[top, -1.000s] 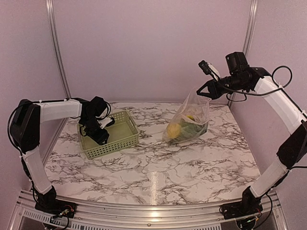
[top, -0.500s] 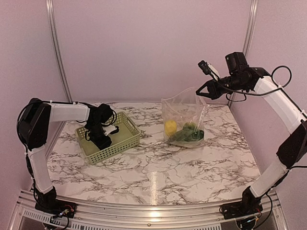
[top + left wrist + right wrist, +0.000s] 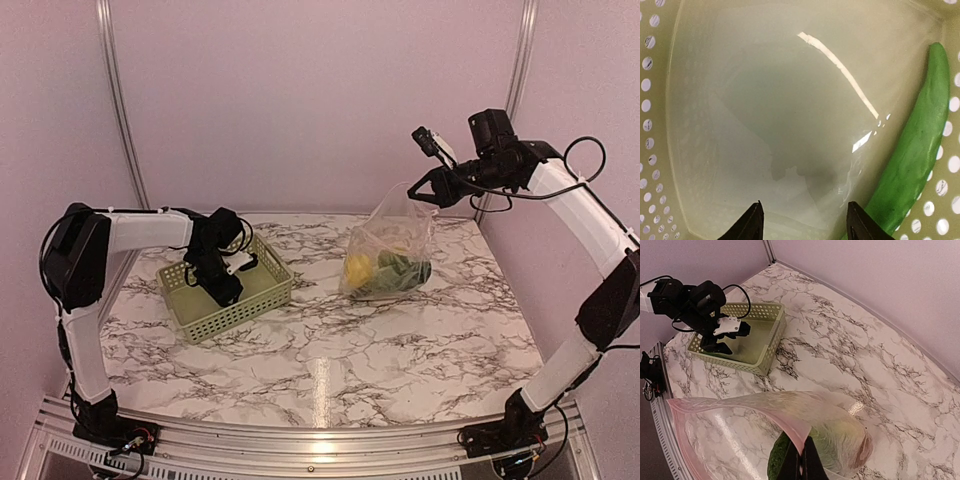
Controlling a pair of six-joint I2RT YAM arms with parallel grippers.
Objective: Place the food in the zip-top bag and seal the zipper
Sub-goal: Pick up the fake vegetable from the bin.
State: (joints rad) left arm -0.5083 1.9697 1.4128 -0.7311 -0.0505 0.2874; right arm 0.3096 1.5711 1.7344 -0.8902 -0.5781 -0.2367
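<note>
Aloft, right gripper (image 3: 418, 191) tight on bag (image 3: 386, 240)

zip-top bag (image 3: 395, 235): half a second ago it hung flat and wide, face-on to the top camera; now turned edge-on and bunched narrow, much as it was a second ago.
lemon (image 3: 360, 268): swung with the bag, now slightly further right and pressed against the greens (image 3: 402, 270).
left gripper (image 3: 228, 290): moved right inside the basket (image 3: 250, 310), from its left part toward its middle.
left arm (image 3: 140, 228): upper link has swung rightward.
basket: nudged, front corner slightly nearer than a second ago.
</note>
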